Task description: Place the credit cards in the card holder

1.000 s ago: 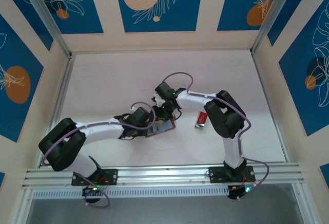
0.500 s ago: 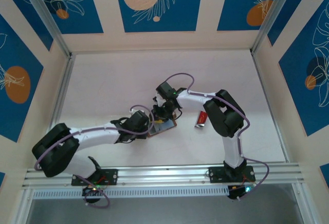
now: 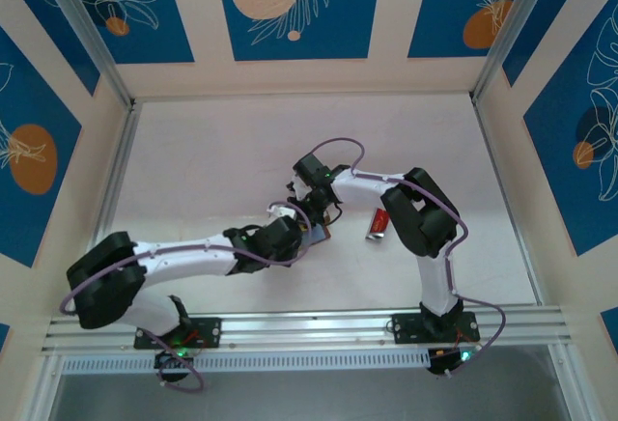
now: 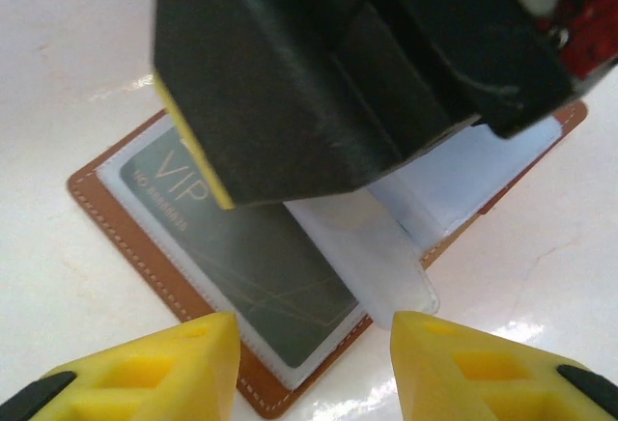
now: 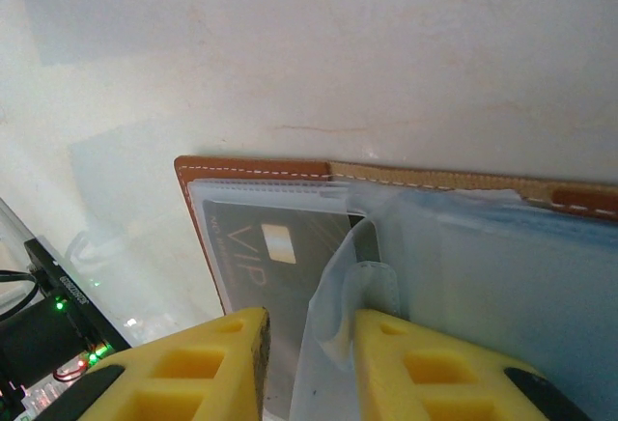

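The card holder [image 4: 101, 210] lies open and flat on the table [image 4: 77, 44], between both grippers. In the left wrist view its long axis rises to the right. A dark VIP card [image 4: 256, 271] sits crosswise in its clear sleeve [image 4: 386, 266]. The right gripper [image 5: 309, 339] hides the fold, its jaws a little apart, clamping nothing. The left gripper [image 4: 314, 353] is released and empty.
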